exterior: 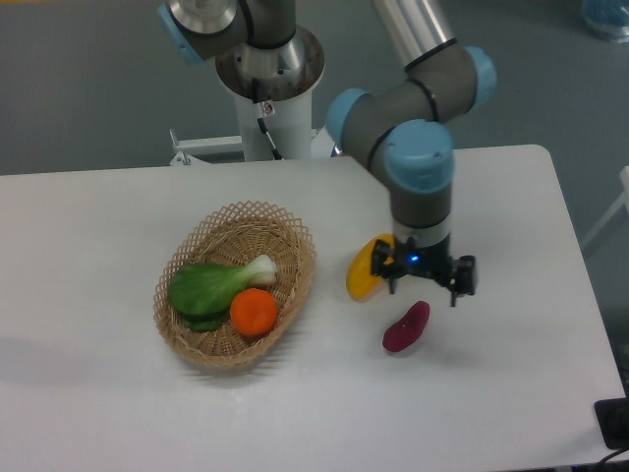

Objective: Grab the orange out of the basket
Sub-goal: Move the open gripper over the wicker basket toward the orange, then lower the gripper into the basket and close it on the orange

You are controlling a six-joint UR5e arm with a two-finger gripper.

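Note:
The orange point(255, 312) is a small round bright-orange fruit lying in the front right part of the basket point(202, 354), a tan oval wicker basket left of the table's centre. A leafy green vegetable point(210, 287) lies beside the orange in the basket, touching it. My gripper point(423, 288) hangs open and empty well to the right of the basket, above the table between the yellow fruit and the purple sweet potato. Its fingers point(457, 292) point down and hold nothing.
An elongated yellow fruit point(362, 276) lies on the table right of the basket, partly behind the gripper. A purple sweet potato point(405, 327) lies just below the gripper. The robot's base column point(267, 88) stands at the table's far edge.

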